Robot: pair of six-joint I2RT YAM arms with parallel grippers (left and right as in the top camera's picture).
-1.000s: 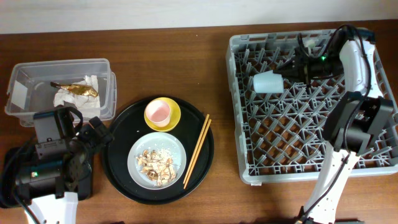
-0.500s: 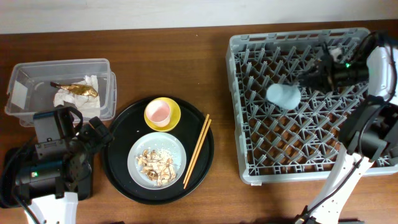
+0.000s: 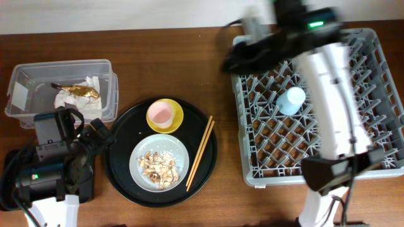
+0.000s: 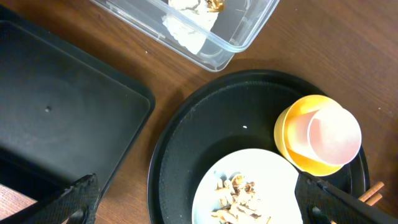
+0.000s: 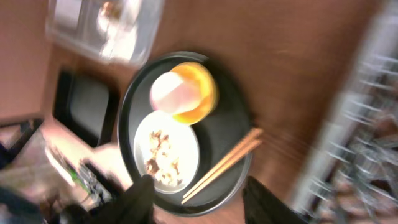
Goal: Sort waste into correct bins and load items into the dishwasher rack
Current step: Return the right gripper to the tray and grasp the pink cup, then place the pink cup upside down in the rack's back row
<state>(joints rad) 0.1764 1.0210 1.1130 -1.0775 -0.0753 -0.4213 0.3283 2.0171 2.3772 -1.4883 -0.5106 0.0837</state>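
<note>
Brown wooden table point(image 3: 189, 57), pale wall point(image 3: 126, 12) behind — the light-blue cup point(image 3: 291, 101) is seen lying inside the dishwasher rack point(image 3: 252, 170).
The blurred right gripper point(image 5: 199, 208) is stretched over the rack's rear left corner, fingers apart and empty; the left gripper point(image 4: 199, 211) is spread too — near the flat black tray point(image 4: 62, 112).

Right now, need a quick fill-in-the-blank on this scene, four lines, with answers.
1. The light-blue cup lies in the grey dishwasher ____.
2. The pink cup sits inside the yellow ____.
3. The food scraps lie on the pale grey round ____.
4. The napkin and wrapper are in the clear plastic ____.

Missing words: rack; bowl; plate; box.
</note>
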